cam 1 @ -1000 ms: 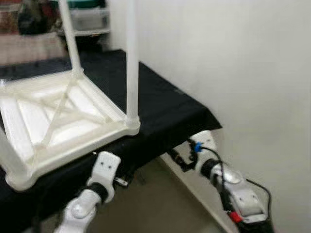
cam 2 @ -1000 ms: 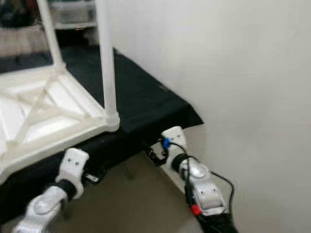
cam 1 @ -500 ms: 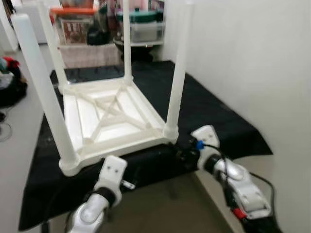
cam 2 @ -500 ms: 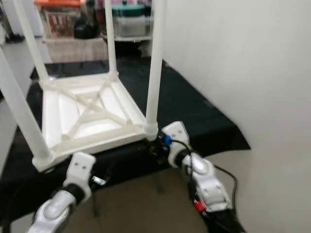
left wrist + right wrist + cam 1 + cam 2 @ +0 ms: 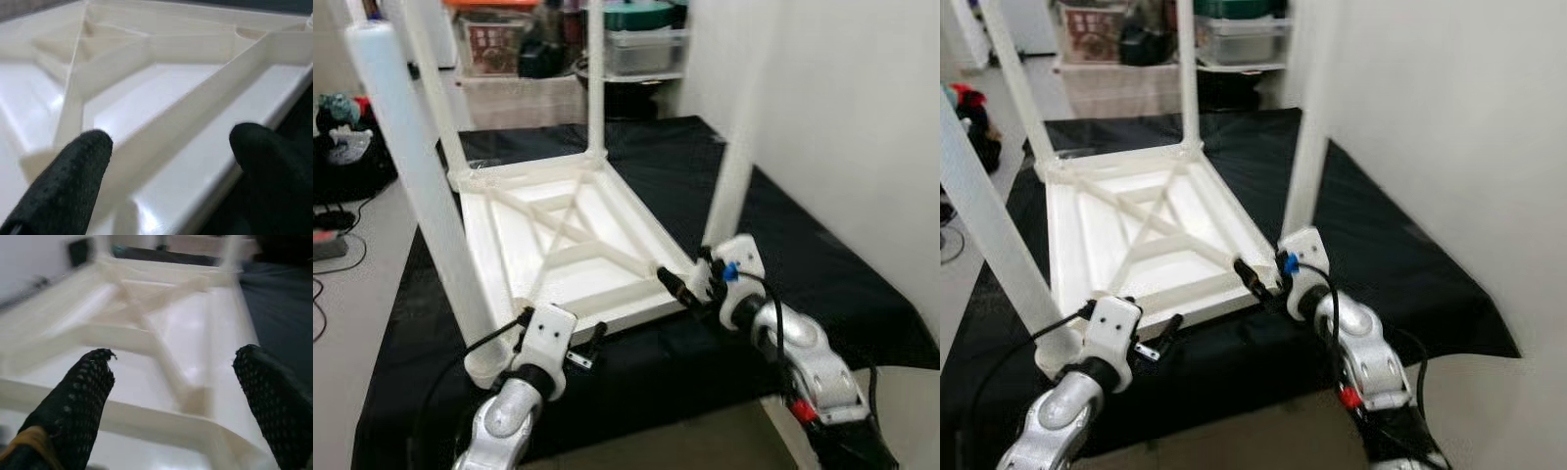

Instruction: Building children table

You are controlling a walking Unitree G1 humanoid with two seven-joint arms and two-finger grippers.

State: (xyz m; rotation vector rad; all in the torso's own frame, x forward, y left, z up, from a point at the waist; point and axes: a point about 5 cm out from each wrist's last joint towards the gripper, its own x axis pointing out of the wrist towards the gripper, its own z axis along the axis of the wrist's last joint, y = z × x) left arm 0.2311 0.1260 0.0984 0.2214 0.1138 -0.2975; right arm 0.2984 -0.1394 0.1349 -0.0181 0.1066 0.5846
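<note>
A white plastic children's table (image 5: 570, 240) lies upside down on a black cloth (image 5: 822, 264), with its legs pointing up. The near left leg (image 5: 421, 196) and near right leg (image 5: 734, 186) stand at the front corners. My left gripper (image 5: 592, 343) is open at the front rim, beside the near left leg. In the left wrist view its fingers (image 5: 73, 181) point at the ribbed underside (image 5: 161, 93). My right gripper (image 5: 675, 287) is open at the front right corner, close to the near right leg. The right wrist view shows its fingers (image 5: 78, 401) spread before the rim (image 5: 161, 421).
A white wall (image 5: 862, 98) runs along the right side of the cloth-covered surface. Shelves with storage boxes (image 5: 636, 49) stand behind it. On the floor to the left lie a dark bag and cables (image 5: 342, 166). The cloth's front edge (image 5: 724, 411) is just under my arms.
The camera has swung left and up over the table. Both grippers have risen from below the cloth's edge to the upturned table's front rim.
</note>
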